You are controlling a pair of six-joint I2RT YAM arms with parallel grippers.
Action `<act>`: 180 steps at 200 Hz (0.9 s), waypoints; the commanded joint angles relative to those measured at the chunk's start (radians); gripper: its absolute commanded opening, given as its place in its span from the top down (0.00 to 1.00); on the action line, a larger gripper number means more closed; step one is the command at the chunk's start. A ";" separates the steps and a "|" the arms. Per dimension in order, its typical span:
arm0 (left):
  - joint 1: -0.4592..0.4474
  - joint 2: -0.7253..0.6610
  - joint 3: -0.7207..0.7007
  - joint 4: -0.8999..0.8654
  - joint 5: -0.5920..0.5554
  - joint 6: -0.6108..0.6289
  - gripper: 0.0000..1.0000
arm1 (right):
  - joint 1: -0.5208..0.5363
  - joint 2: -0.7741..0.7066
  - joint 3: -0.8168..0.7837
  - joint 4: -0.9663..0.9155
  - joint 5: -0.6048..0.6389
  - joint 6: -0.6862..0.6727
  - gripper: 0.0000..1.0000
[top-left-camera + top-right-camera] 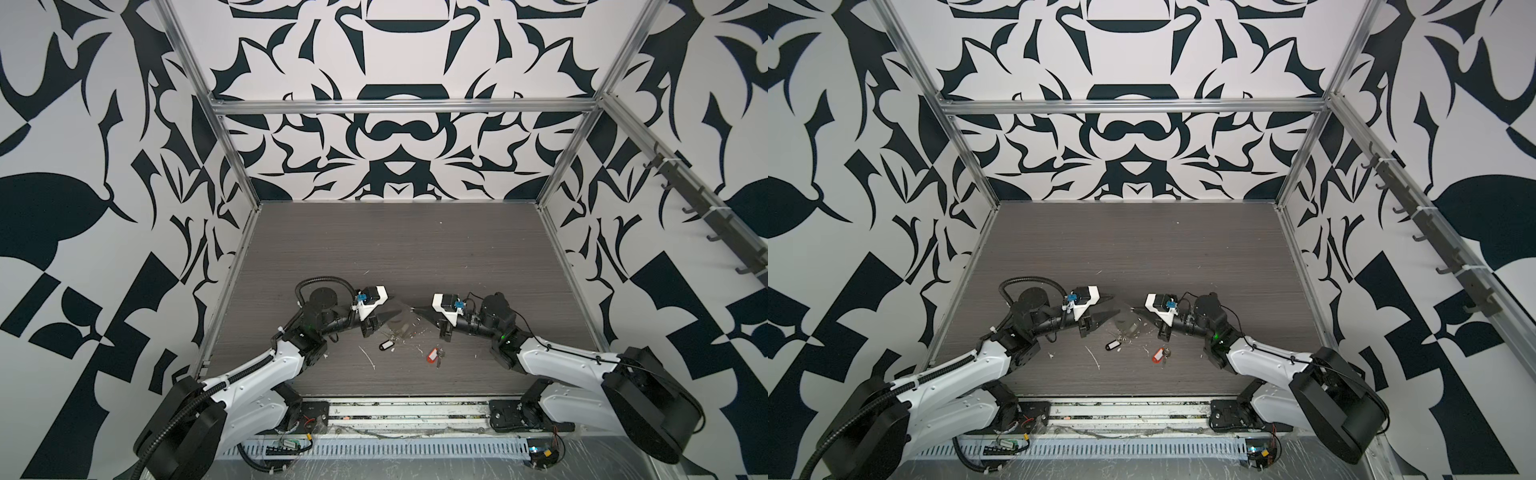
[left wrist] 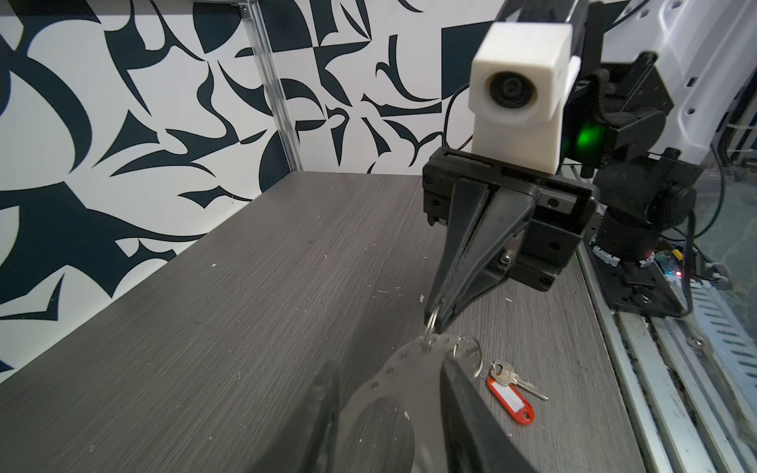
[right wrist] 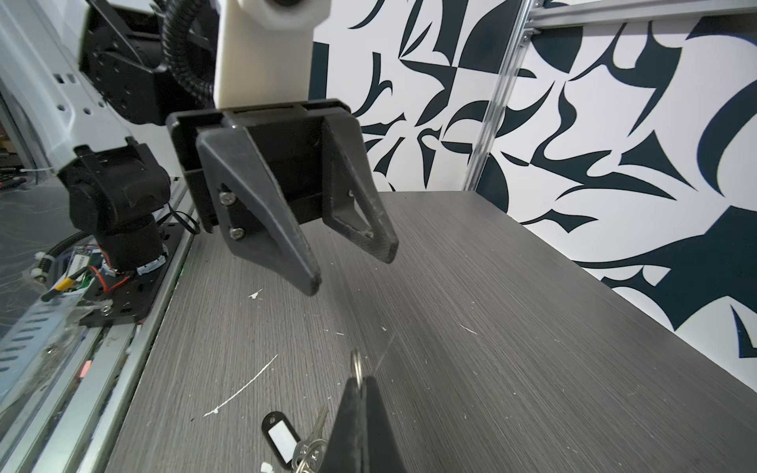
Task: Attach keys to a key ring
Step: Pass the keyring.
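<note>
The key ring [image 2: 385, 376] is held above the surface [image 2: 286, 286] near its front edge: its rim loop [image 3: 356, 362] is pinched by the right gripper [image 2: 437, 321], the spread left gripper [image 3: 350, 271] is empty; the keys [image 2: 512, 374] are seen underneath

Bright, even, diffuse light, soft faint shadows on the grey wood-grain table [image 1: 374, 249], wide-angle bending at edges (strongest in wrist views), near foreground blurred.
</note>
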 commanded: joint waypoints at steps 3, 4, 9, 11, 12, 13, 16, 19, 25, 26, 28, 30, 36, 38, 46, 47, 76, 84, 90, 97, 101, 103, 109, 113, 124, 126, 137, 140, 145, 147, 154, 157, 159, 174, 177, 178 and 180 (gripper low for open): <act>-0.019 0.017 0.033 -0.026 -0.014 0.045 0.57 | 0.005 -0.011 0.000 0.069 -0.041 -0.018 1.00; -0.020 0.018 0.033 -0.027 -0.014 0.046 0.57 | 0.005 -0.011 0.000 0.069 -0.041 -0.019 1.00; -0.025 0.022 0.038 -0.032 -0.015 0.051 0.58 | 0.005 -0.009 -0.001 0.071 -0.041 -0.018 1.00; -0.027 0.024 0.039 -0.034 -0.016 0.053 0.58 | 0.006 -0.009 0.000 0.072 -0.041 -0.017 1.00; -0.028 0.025 0.040 -0.035 -0.017 0.053 0.58 | 0.006 -0.009 0.001 0.073 -0.041 -0.017 1.00; -0.029 0.025 0.040 -0.036 -0.017 0.054 0.58 | 0.006 -0.008 0.001 0.073 -0.041 -0.017 1.00; -0.032 0.028 0.041 -0.038 -0.019 0.056 0.58 | 0.005 -0.006 0.001 0.074 -0.039 -0.015 1.00; -0.036 0.031 0.044 -0.040 -0.021 0.059 0.59 | 0.005 -0.005 0.003 0.074 -0.038 -0.014 1.00; -0.042 0.036 0.047 -0.045 -0.026 0.064 0.59 | 0.006 -0.001 0.004 0.075 -0.039 -0.012 1.00; -0.043 0.036 0.048 -0.045 -0.026 0.065 0.59 | 0.006 -0.001 0.005 0.075 -0.039 -0.012 1.00; -0.045 0.037 0.048 -0.046 -0.026 0.067 0.59 | 0.006 -0.001 0.005 0.076 -0.039 -0.012 1.00; -0.047 0.039 0.049 -0.047 -0.027 0.068 0.59 | 0.006 0.000 0.005 0.077 -0.039 -0.011 1.00; -0.054 0.042 0.050 -0.047 -0.029 0.073 0.59 | 0.007 0.004 0.006 0.076 -0.039 -0.012 1.00; -0.056 0.044 0.052 -0.049 -0.028 0.075 0.59 | 0.007 0.005 0.006 0.078 -0.040 -0.012 1.00; -0.064 0.046 0.052 -0.049 -0.034 0.081 0.60 | 0.007 0.008 0.007 0.081 -0.041 -0.010 1.00; -0.065 0.047 0.052 -0.049 -0.035 0.082 0.61 | 0.007 0.008 0.007 0.081 -0.042 -0.009 1.00; -0.074 0.044 0.058 -0.058 -0.046 0.083 0.66 | 0.007 0.012 0.009 0.092 -0.058 0.000 1.00; -0.074 0.041 0.061 -0.065 -0.049 0.083 0.67 | 0.008 0.013 0.009 0.094 -0.062 0.005 1.00; -0.074 0.038 0.062 -0.070 -0.048 0.083 0.67 | 0.008 0.011 0.010 0.095 -0.065 0.006 1.00; -0.074 0.036 0.064 -0.072 -0.050 0.083 0.68 | 0.008 0.010 0.008 0.095 -0.067 0.005 1.00; -0.074 0.034 0.064 -0.073 -0.050 0.083 0.69 | 0.009 0.010 0.007 0.096 -0.068 0.006 1.00; -0.074 0.034 0.065 -0.074 -0.050 0.083 0.69 | 0.010 0.009 0.007 0.096 -0.068 0.006 1.00; -0.074 0.031 0.064 -0.074 -0.048 0.082 0.69 | 0.010 0.010 0.006 0.096 -0.070 0.005 1.00; -0.074 0.029 0.063 -0.075 -0.048 0.082 0.70 | 0.010 0.011 0.006 0.097 -0.070 0.006 1.00; -0.074 0.023 0.062 -0.073 -0.046 0.080 0.71 | 0.012 0.013 0.006 0.100 -0.070 0.006 1.00; -0.074 0.021 0.062 -0.073 -0.045 0.079 0.72 | 0.012 0.014 0.006 0.100 -0.069 0.006 1.00; -0.074 0.016 0.060 -0.069 -0.041 0.077 0.73 | 0.013 0.017 0.007 0.102 -0.070 0.009 1.00; -0.074 0.015 0.059 -0.069 -0.038 0.076 0.73 | 0.014 0.017 0.007 0.102 -0.069 0.009 1.00; -0.074 0.013 0.058 -0.066 -0.034 0.075 0.73 | 0.013 0.018 0.008 0.102 -0.070 0.010 1.00; -0.074 0.013 0.058 -0.066 -0.033 0.075 0.73 | 0.013 0.018 0.009 0.101 -0.071 0.011 1.00; -0.074 0.012 0.058 -0.065 -0.026 0.075 0.73 | 0.014 0.020 0.009 0.103 -0.071 0.010 1.00; -0.074 0.011 0.058 -0.065 -0.022 0.075 0.73 | 0.014 0.021 0.009 0.105 -0.073 0.011 1.00; -0.074 0.012 0.058 -0.064 -0.021 0.075 0.73 | 0.014 0.021 0.009 0.105 -0.072 0.010 1.00; -0.074 0.014 0.060 -0.065 -0.015 0.075 0.73 | 0.015 0.026 0.010 0.109 -0.076 0.013 1.00; -0.074 0.016 0.060 -0.065 -0.013 0.075 0.73 | 0.015 0.026 0.011 0.110 -0.076 0.012 1.00; -0.074 0.016 0.060 -0.065 -0.013 0.075 0.73 | 0.015 0.027 0.011 0.111 -0.075 0.012 1.00; -0.074 0.016 0.060 -0.065 -0.012 0.075 0.73 | 0.016 0.028 0.011 0.110 -0.077 0.012 1.00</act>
